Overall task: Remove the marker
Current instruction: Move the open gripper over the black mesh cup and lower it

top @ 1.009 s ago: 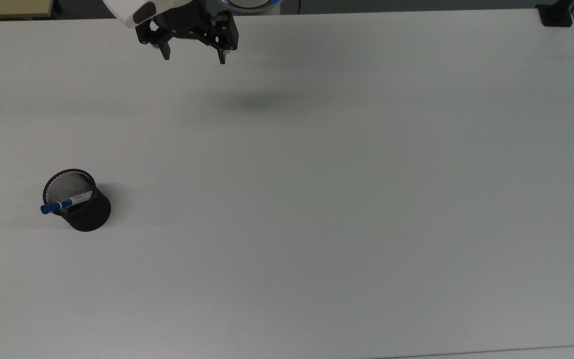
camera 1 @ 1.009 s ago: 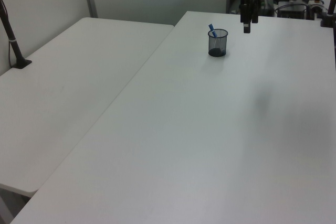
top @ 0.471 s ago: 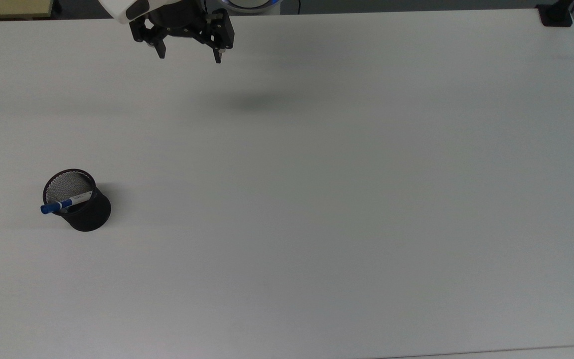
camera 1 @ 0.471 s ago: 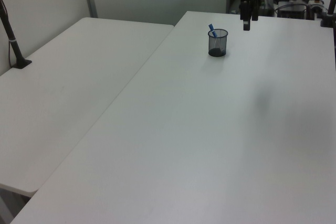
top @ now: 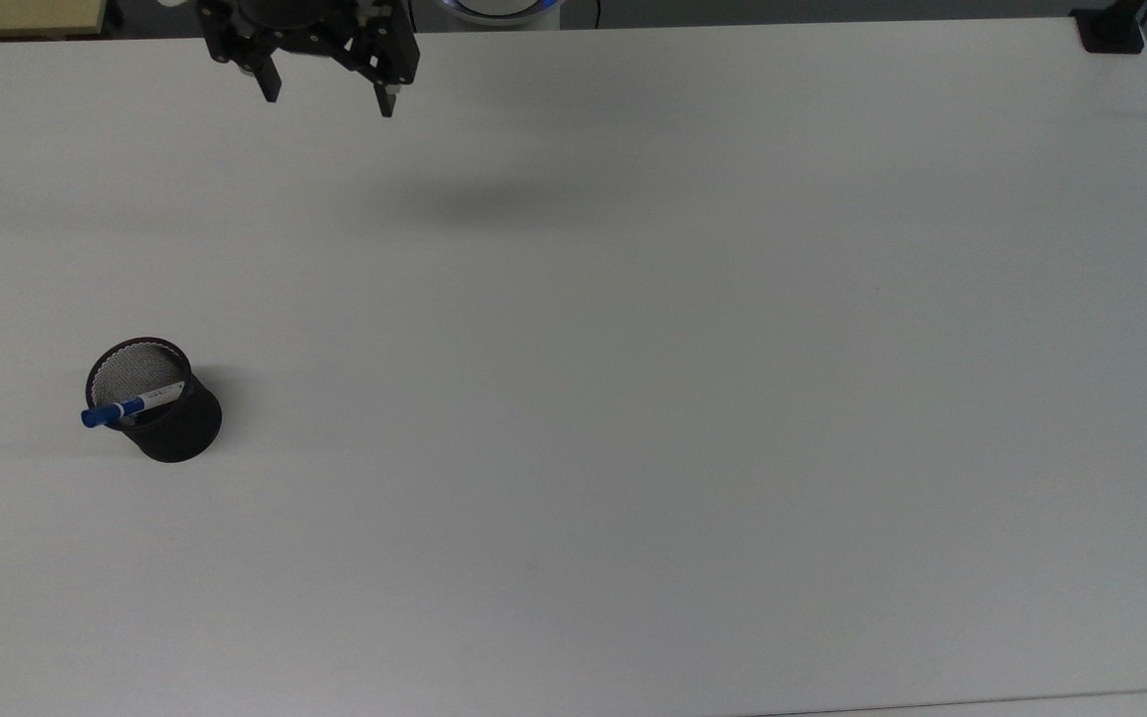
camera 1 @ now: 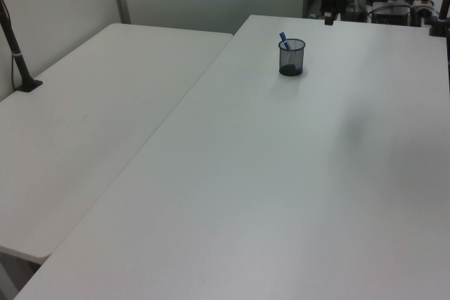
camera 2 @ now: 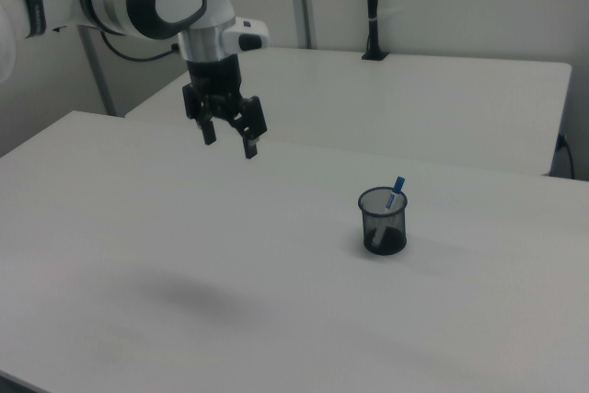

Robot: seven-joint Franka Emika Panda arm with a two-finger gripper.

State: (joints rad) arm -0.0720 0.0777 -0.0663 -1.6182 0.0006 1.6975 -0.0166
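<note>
Top view: tool (top: 328, 100) at the upper left of the frame, fingers spread wide and empty, well apart from the cup (top: 170, 423) at the lower left of the white counter (top: 633, 398). Marker (top: 130, 405) leaning inside the cup, blue cap poking out over the rim toward the top view's left, white barrel with small print sloping down inside. Best done, by the look of it, by travelling above the cup first, lining the fingers across the barrel, then dropping just onto the cap end and lifting along the lean, to keep from tipping the cup. Left view: tool (camera 1: 328, 13) at the upper right, high over the counter's far edge; cup (camera 1: 291, 57) just below, blue cap of the marker (camera 1: 283, 38) showing above the rim. Right view: tool (camera 2: 230, 138) at upper left, wide and holding nothing; mesh cup (camera 2: 382, 221) right of centre, marker (camera 2: 396, 190) propped inside, blue cap uppermost, tilted toward the right view's right.
</note>
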